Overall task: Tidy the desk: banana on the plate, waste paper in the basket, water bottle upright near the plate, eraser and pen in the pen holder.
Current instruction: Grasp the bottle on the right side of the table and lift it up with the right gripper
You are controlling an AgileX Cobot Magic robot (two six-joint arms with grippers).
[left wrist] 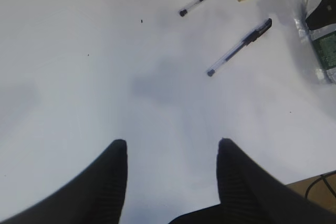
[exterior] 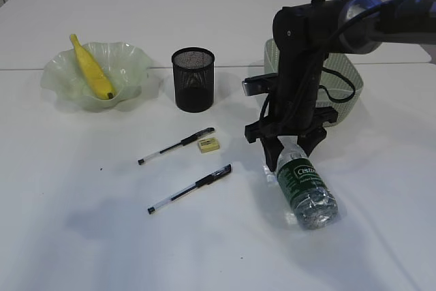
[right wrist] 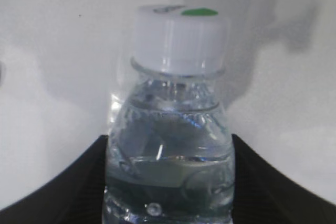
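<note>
Clear water bottle (right wrist: 170, 145) lying between right claw (exterior: 291, 142) fingers, touching both.

White desk (exterior: 82, 236) carries plate (exterior: 133, 56), pen holder (exterior: 193, 80), basket (exterior: 347, 76), two pens (exterior: 176, 146) (exterior: 189, 189), eraser (exterior: 208, 144), water bottle (exterior: 306, 189) lying flat.

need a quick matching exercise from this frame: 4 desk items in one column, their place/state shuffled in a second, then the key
Items:
1. banana
2. water bottle
3. eraser
4. pen holder

Places/states:
A. lying on its side, right gripper around its neck end
B. standing upright, right of the plate
C. in the ruffled pale-green dish
D. flat on the desk, beside a pen

Pairs: 1-C, 2-A, 3-D, 4-B
</note>
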